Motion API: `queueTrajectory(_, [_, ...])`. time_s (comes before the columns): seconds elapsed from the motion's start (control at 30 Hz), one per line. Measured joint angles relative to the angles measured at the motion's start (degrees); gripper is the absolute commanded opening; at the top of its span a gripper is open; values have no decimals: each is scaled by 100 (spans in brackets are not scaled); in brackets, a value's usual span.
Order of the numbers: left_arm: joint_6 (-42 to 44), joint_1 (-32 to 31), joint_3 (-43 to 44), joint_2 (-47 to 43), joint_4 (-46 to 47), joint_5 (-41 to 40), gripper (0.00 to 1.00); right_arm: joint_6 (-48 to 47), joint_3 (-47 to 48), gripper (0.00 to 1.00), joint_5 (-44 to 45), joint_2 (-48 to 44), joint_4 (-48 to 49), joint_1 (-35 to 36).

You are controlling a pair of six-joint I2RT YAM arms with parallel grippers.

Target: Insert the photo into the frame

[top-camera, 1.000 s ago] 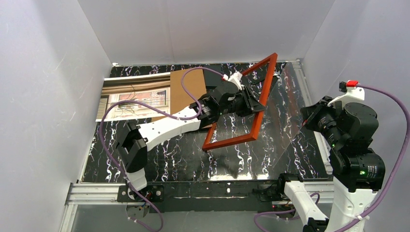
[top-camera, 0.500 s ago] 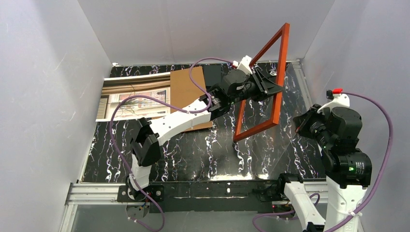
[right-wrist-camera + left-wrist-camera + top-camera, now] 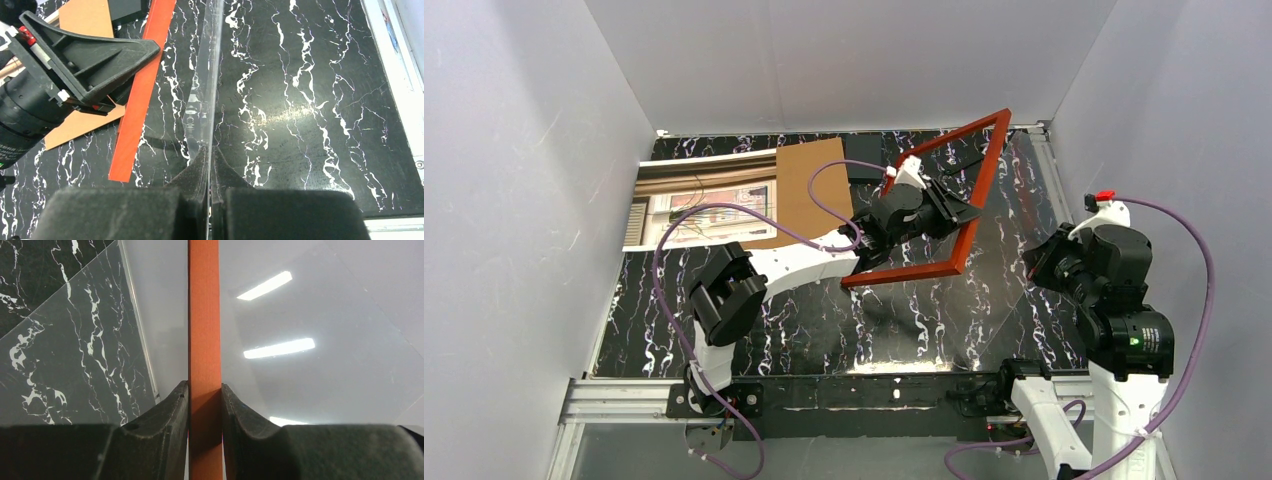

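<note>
**Top view.** My left gripper (image 3: 964,214) is clamped on the large rectangular picture frame with a thin orange-red border (image 3: 904,273). It grips the bar on the 3 o'clock side of the frame. The frame is tilted. Its highest corner points to 1 o'clock, towards the back wall, and its lowest corner points to 7 o'clock, over the black table veined with white (image 3: 774,330). I cannot tell whether that low corner touches the table.

The large thin paper photo of a curtained window (image 3: 694,200) lies flat at 10 o'clock on the table, picture side up and well apart from the frame. The plain brown cardboard board (image 3: 809,185) covers its 3 o'clock end, and my left arm crosses above that board. My right gripper (image 3: 1036,262) is at 3 o'clock, near the side wall.

**Left wrist view.** My two dark fingers (image 3: 165,410) press both faces of the frame's bar, which runs straight up to 12 o'clock. The jaws stand narrow, with only the bar between them.

**Right wrist view.** My right jaws are closed almost completely on the edge of a clear transparent sheet (image 3: 205,75). The sheet stands on edge and runs towards 12 o'clock. The frame's bar and my left gripper lie beside it, at 10 o'clock.
</note>
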Motion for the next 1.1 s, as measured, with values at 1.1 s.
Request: queueTrajectory(1.1, [-203,352,404,-804,-1178,769,0,81,-85,1,-505,490,221,0])
